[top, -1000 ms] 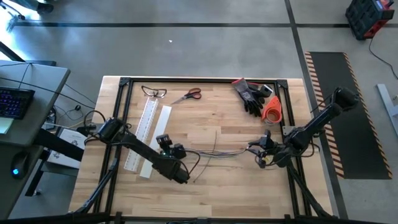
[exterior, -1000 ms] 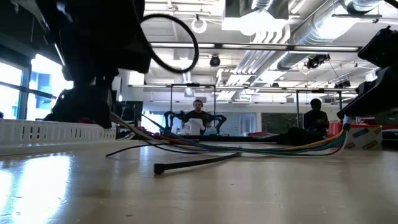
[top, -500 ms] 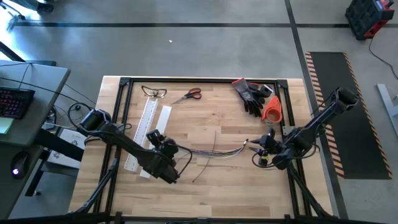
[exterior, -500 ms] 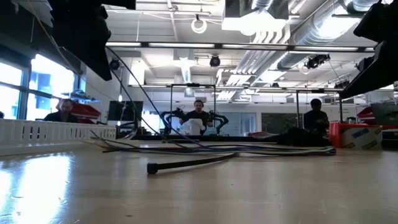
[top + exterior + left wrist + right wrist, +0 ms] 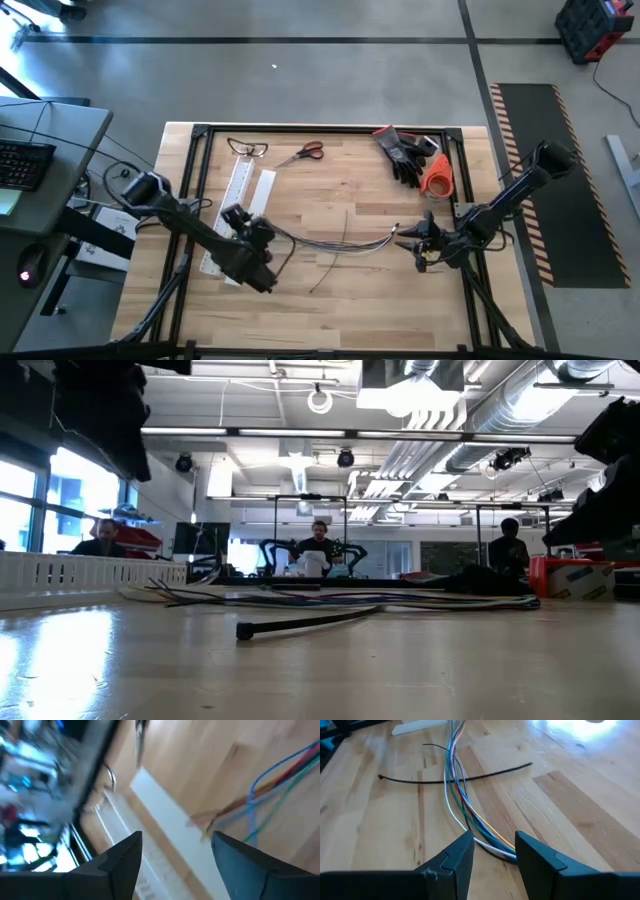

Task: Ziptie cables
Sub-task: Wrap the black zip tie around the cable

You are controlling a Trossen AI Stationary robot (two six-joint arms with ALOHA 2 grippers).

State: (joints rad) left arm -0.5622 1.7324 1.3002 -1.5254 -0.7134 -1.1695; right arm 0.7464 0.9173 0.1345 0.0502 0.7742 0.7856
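Observation:
The cables [image 5: 330, 243] are a bundle of thin grey, blue and dark wires lying flat along the table [image 5: 350, 598]. Their left ends fan out near the white slotted bar [image 5: 238, 190]. My left gripper [image 5: 238, 216] is open above the bar's near end, left of those ends [image 5: 270, 785], and holds nothing [image 5: 175, 845]. My right gripper [image 5: 405, 238] is open at the bundle's right end. Its fingers stand on either side of the wires [image 5: 494, 842], and I see no touch. A black zip tie [image 5: 455, 780] lies across the wires, also on the table [image 5: 300, 623].
A white cover strip [image 5: 263, 195] lies beside the slotted bar. Along the far edge are safety glasses [image 5: 247, 148], scissors [image 5: 303, 153], black gloves [image 5: 403, 155] and an orange tape roll [image 5: 437, 176]. A black frame [image 5: 200, 135] borders the table. People stand in the room beyond.
The cables, raised at both ends a second ago, have dropped and now lie flat on the table. My left gripper has moved toward the table's left edge, away from the wire ends, and risen. My right gripper has stayed near the right end.

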